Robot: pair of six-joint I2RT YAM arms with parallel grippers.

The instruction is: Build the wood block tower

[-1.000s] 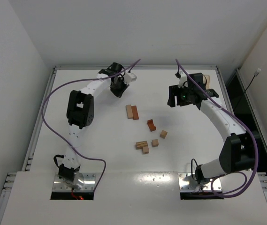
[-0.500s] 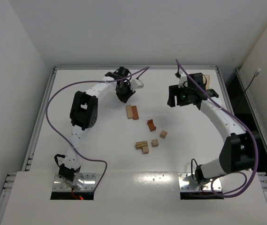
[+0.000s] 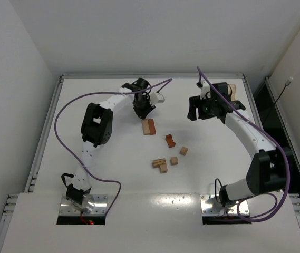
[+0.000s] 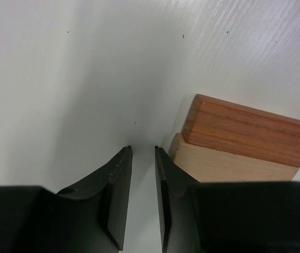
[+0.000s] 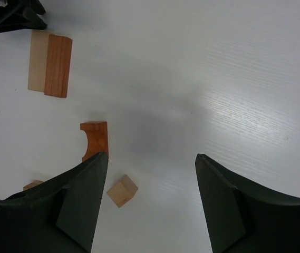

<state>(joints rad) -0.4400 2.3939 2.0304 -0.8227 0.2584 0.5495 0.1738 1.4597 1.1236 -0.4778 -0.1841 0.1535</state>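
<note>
The white table (image 3: 86, 158) carries every piece loose, and no tower stands yet. The right gripper (image 5: 152, 161) hangs toward the far right, jaws spread wide and empty. The left gripper (image 4: 143, 150) sits low just beside the paired bars, jaws drawn to a thin slit, holding nothing. Those two bars (image 3: 148, 126), one tan and one reddish-brown, lie flat and touching at mid-table. Nearer the arm bases lie a small cluster (image 3: 160, 165), a notched reddish piece (image 3: 170, 140), a tan cube (image 3: 183, 151) and a second cube (image 3: 174, 160). The wood looks light, stiff and smooth, so likely to slip. Gripping a bar across its long faces at mid-length seems safest, though the touching neighbour leaves a finger no room.
</note>
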